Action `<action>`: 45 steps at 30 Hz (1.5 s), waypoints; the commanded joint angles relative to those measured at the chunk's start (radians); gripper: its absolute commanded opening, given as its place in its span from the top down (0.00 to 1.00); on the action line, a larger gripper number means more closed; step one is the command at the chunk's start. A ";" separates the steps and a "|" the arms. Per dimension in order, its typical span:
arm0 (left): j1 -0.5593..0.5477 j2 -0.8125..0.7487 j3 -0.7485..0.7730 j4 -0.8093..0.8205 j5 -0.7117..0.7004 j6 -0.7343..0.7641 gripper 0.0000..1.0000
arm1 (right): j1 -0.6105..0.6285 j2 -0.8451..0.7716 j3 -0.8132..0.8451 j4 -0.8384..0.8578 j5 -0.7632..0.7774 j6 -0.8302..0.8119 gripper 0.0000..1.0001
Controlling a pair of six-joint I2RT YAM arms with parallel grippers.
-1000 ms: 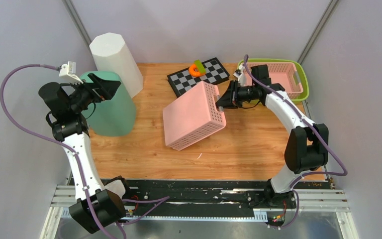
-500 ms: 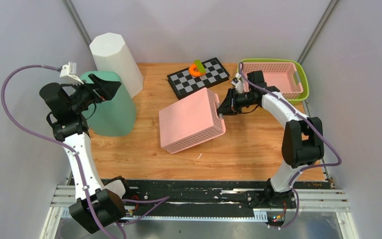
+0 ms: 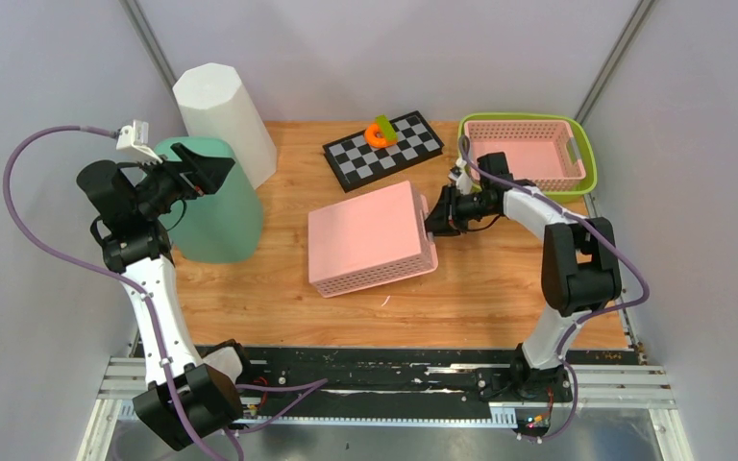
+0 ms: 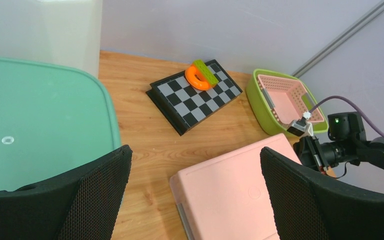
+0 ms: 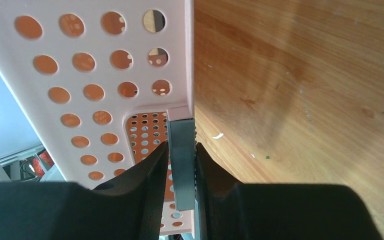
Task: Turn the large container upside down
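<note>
The large pink perforated container [image 3: 370,235] is bottom up but still tilted, its right end held off the wooden table, its solid base facing up; it also shows in the left wrist view [image 4: 240,195] and the right wrist view [image 5: 95,65]. My right gripper [image 3: 432,213] is at its right edge, low over the table, shut on the container's grey handle [image 5: 181,165]; the jaws [image 5: 181,147] pinch the handle from both sides. My left gripper [image 3: 207,165] is open and empty, raised above the green container [image 3: 213,206] at the left, well apart from the pink one.
A white tall container [image 3: 223,110] stands at the back left. A checkerboard [image 3: 382,147] with an orange ring [image 3: 378,136] lies at the back. A small pink basket [image 3: 524,154] sits in a green tray [image 3: 586,154] at the back right.
The pink container has come down but is still tilted, bottom up. My right gripper has moved down and toward the front with its handle. The left arm has not moved.
</note>
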 commanded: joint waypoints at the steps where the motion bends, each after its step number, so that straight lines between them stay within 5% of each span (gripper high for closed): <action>1: 0.005 -0.007 -0.015 0.024 0.024 -0.002 0.00 | -0.032 0.025 -0.044 0.047 -0.013 -0.036 0.70; 19: 0.004 -0.006 -0.035 0.048 0.028 -0.015 0.00 | -0.048 0.107 -0.156 0.176 0.053 -0.048 0.65; 32: 0.005 -0.004 -0.047 0.034 0.031 0.023 0.00 | -0.057 0.100 -0.112 0.033 0.215 -0.139 0.60; 45: -0.150 -0.036 -0.040 -0.199 -0.126 0.388 0.00 | -0.064 -0.166 -0.018 -0.112 0.353 -0.273 0.55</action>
